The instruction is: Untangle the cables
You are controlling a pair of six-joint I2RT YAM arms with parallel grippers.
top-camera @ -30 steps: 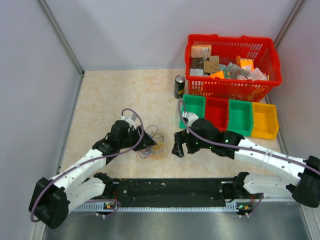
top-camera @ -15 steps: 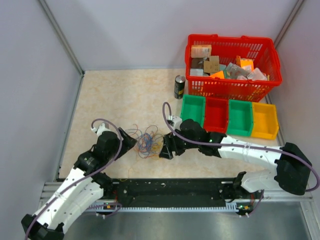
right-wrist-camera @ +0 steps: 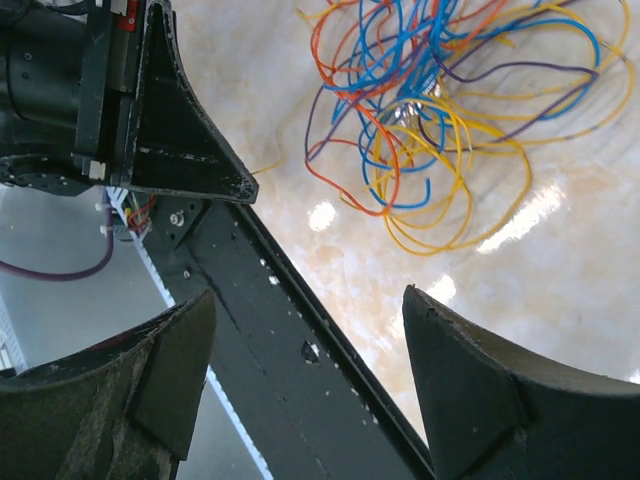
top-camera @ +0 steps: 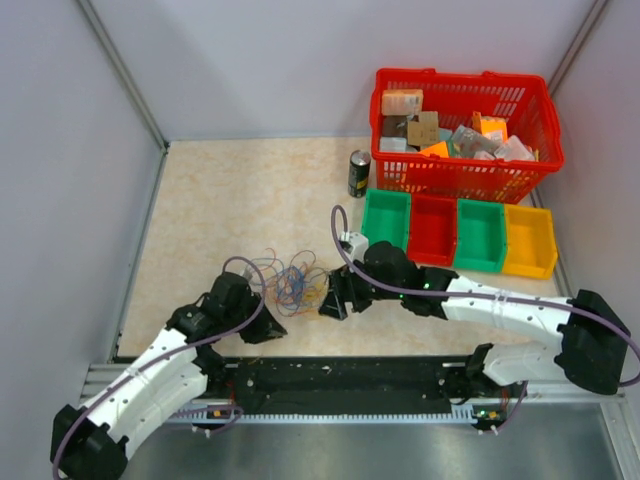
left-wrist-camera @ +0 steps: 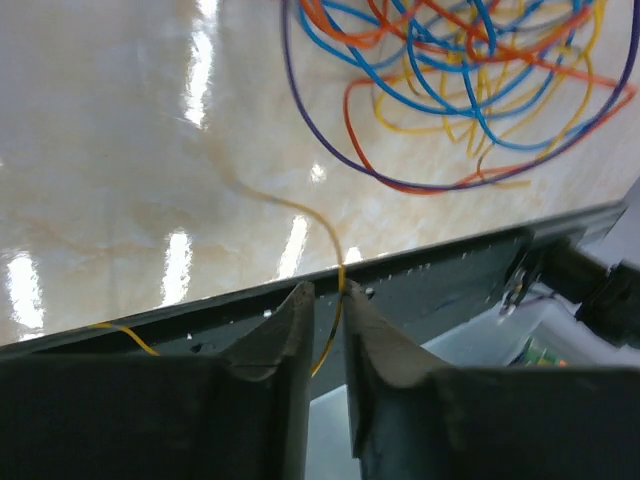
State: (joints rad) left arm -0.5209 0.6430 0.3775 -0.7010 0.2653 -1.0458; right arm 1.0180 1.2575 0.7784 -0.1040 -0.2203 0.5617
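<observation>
Thin, curly cables [top-camera: 291, 280] in blue, orange, yellow and purple lie in a loose tangle on the beige marbled tabletop [top-camera: 220, 200]. The tangle sits near the table's front edge, a little toward 7 o'clock of its middle.

The black two-fingered left gripper [left-wrist-camera: 323, 295] sits at 7 o'clock of the tangle, right at the front edge above the black metal rail [top-camera: 340, 375]. Its jaws stand a narrow slit apart. A single yellow strand [left-wrist-camera: 338, 262] trailing out of the heap runs through that slit and brushes one finger, with no pinch to be seen.

The black right gripper [right-wrist-camera: 308, 300] hovers at 3 o'clock of the heap, just beside it, jaws spread wide with only tabletop and rail between them.

From 9 to 12 o'clock of the cables, open tabletop stretches to the grey side and back walls. At 1 o'clock, well apart, a dark cylindrical can [top-camera: 359, 173] stands beside a red plastic basket [top-camera: 450, 180] of mixed packages. A row of green, red, green and yellow plastic bins [top-camera: 432, 230] sits just in front of the basket, close behind the right arm.
</observation>
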